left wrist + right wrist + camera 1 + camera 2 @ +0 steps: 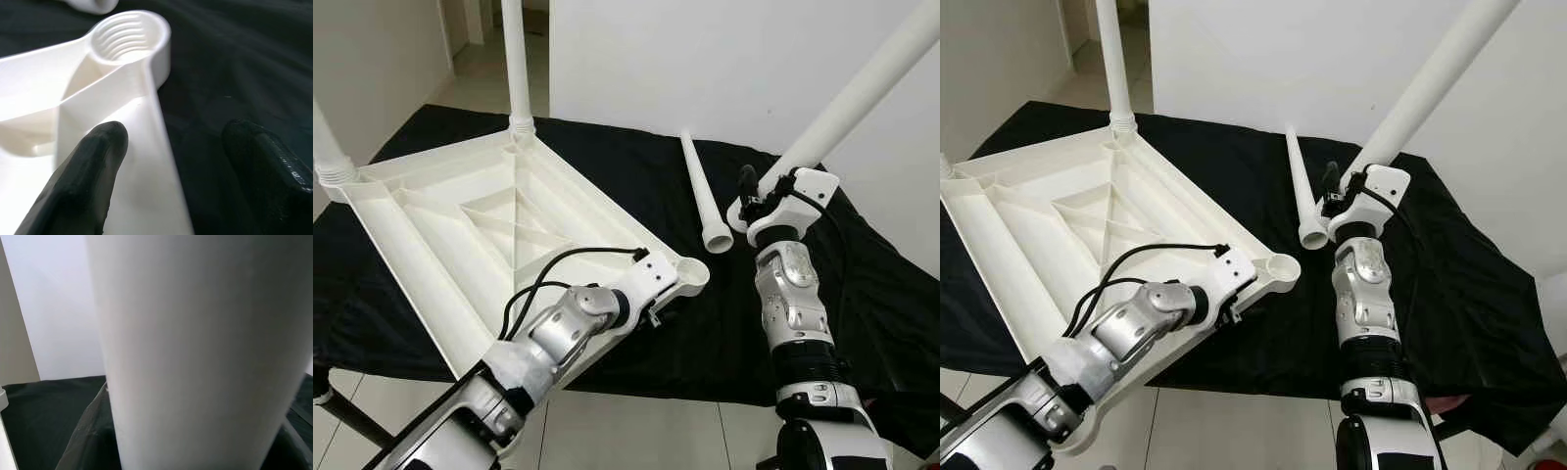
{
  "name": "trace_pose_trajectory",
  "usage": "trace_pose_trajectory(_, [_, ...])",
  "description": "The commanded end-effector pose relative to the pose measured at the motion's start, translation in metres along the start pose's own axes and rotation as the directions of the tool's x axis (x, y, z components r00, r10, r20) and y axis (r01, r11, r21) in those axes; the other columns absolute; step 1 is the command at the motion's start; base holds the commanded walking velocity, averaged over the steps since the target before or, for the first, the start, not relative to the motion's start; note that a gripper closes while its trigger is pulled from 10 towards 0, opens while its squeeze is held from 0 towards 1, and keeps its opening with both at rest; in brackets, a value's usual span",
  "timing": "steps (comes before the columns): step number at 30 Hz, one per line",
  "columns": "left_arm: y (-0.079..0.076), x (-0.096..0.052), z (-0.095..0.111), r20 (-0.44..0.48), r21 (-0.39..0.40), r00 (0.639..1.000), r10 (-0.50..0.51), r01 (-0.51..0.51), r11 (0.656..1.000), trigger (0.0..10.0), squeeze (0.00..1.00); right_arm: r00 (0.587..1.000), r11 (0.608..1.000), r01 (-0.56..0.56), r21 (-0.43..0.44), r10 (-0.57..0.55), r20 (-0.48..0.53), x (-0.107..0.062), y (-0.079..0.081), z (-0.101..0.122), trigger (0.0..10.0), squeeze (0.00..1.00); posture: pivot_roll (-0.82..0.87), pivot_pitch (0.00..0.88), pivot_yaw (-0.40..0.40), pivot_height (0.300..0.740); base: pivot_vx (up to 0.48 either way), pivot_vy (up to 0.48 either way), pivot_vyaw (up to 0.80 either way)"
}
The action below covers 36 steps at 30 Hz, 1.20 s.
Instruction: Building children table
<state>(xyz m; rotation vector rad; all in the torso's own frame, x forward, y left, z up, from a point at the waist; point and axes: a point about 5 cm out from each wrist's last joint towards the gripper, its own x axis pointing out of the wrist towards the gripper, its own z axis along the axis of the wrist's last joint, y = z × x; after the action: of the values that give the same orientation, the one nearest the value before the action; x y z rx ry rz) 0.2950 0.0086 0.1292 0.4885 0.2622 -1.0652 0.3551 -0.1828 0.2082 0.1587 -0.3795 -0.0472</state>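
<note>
The white table top (440,225) lies upside down on a black cloth. One leg (516,59) stands in its far corner and another (328,147) in its left corner. A third leg (703,196) lies loose on the cloth. My left gripper (176,142) is open at the near right corner. One finger (93,161) is inside the rim and the other is over the cloth, just short of the empty threaded socket (128,36). My right gripper (759,196) is shut on a fourth leg (862,88), which tilts up to the right above the cloth.
The black cloth (862,294) covers a low surface whose front edge runs just before me, with pale floor tiles (636,431) below. A white wall (724,59) stands behind. Bare cloth lies between the table top's corner and the right arm.
</note>
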Motion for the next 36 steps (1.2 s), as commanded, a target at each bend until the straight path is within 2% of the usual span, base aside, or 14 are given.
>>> trace_pose_trajectory(1, [-0.021, -0.001, -0.010, -0.034, 0.046, 0.985, -0.170, 0.172, 0.984, 10.0, 0.00, 1.000, 1.000, 0.000, -0.012, 0.000, 0.028, 0.002, -0.002, 0.006, 10.0, 0.00, -0.02, 0.000, -0.103, 0.740, 0.000, 0.000, 0.00])
trace_pose_trajectory(3, [-0.021, -0.001, -0.010, -0.034, 0.046, 0.985, -0.170, 0.172, 0.984, 10.0, 0.00, 1.000, 1.000, 0.000, -0.012, 0.000, 0.028, 0.002, -0.002, 0.006, 10.0, 0.00, -0.02, 0.000, -0.103, 0.740, 0.000, 0.000, 0.00])
trace_pose_trajectory(7, [-0.025, -0.003, -0.012, -0.056, 0.075, 0.970, -0.235, 0.238, 0.968, 10.0, 0.00, 1.000, 1.000, -0.004, -0.015, 0.004, 0.029, 0.003, -0.002, 0.006, 10.0, 0.00, -0.02, 0.000, -0.104, 0.740, 0.000, 0.000, 0.00])
trace_pose_trajectory(15, [-0.029, -0.002, -0.015, -0.071, 0.103, 0.961, -0.268, 0.274, 0.956, 10.0, 0.00, 0.999, 1.000, -0.005, -0.017, 0.005, 0.031, 0.003, -0.002, 0.007, 10.0, 0.00, -0.02, 0.000, -0.096, 0.740, 0.000, 0.000, 0.00])
trace_pose_trajectory(20, [-0.030, -0.001, -0.022, -0.118, 0.050, 0.955, -0.274, 0.281, 0.958, 10.0, 0.00, 0.999, 1.000, 0.000, -0.020, 0.000, 0.036, 0.003, -0.004, 0.008, 10.0, 0.00, -0.03, 0.000, -0.089, 0.740, 0.000, 0.000, 0.00])
trace_pose_trajectory(21, [-0.030, -0.001, -0.024, -0.130, 0.015, 0.952, -0.276, 0.280, 0.960, 10.0, 0.00, 0.999, 1.000, 0.002, -0.021, -0.001, 0.037, 0.003, -0.004, 0.008, 10.0, 0.00, -0.03, 0.000, -0.088, 0.740, 0.000, 0.000, 0.00])
trace_pose_trajectory(24, [-0.026, 0.002, -0.023, -0.138, -0.017, 0.958, -0.252, 0.252, 0.968, 10.0, 0.00, 0.999, 1.000, 0.004, -0.021, -0.004, 0.038, 0.003, -0.004, 0.008, 10.0, 0.00, -0.03, 0.000, -0.087, 0.740, 0.000, 0.000, 0.00])
trace_pose_trajectory(27, [-0.020, 0.005, -0.021, -0.147, -0.090, 0.965, -0.217, 0.206, 0.974, 10.0, 0.00, 0.999, 1.000, 0.005, -0.020, -0.004, 0.037, 0.002, -0.004, 0.008, 10.0, 0.00, -0.03, 0.000, -0.086, 0.740, 0.000, 0.000, 0.00])
trace_pose_trajectory(30, [-0.017, 0.006, -0.018, -0.135, -0.056, 0.971, -0.195, 0.189, 0.980, 10.0, 0.00, 0.999, 1.000, 0.006, -0.020, -0.005, 0.037, 0.002, -0.004, 0.008, 10.0, 0.00, -0.03, 0.000, -0.086, 0.740, 0.000, 0.000, 0.00])
trace_pose_trajectory(35, [-0.019, 0.004, -0.018, -0.129, -0.036, 0.968, -0.215, 0.212, 0.977, 10.0, 0.00, 0.999, 1.000, 0.008, -0.021, -0.007, 0.037, 0.003, -0.005, 0.008, 10.0, 0.00, -0.03, 0.000, -0.086, 0.740, 0.000, 0.000, 0.00])
trace_pose_trajectory(36, [-0.021, 0.003, -0.017, -0.123, -0.020, 0.964, -0.234, 0.233, 0.972, 4.4, 0.00, 0.999, 1.000, 0.009, -0.022, -0.008, 0.038, 0.003, -0.005, 0.008, 10.0, 0.00, -0.03, 0.000, -0.083, 0.740, 0.000, 0.000, 0.00])
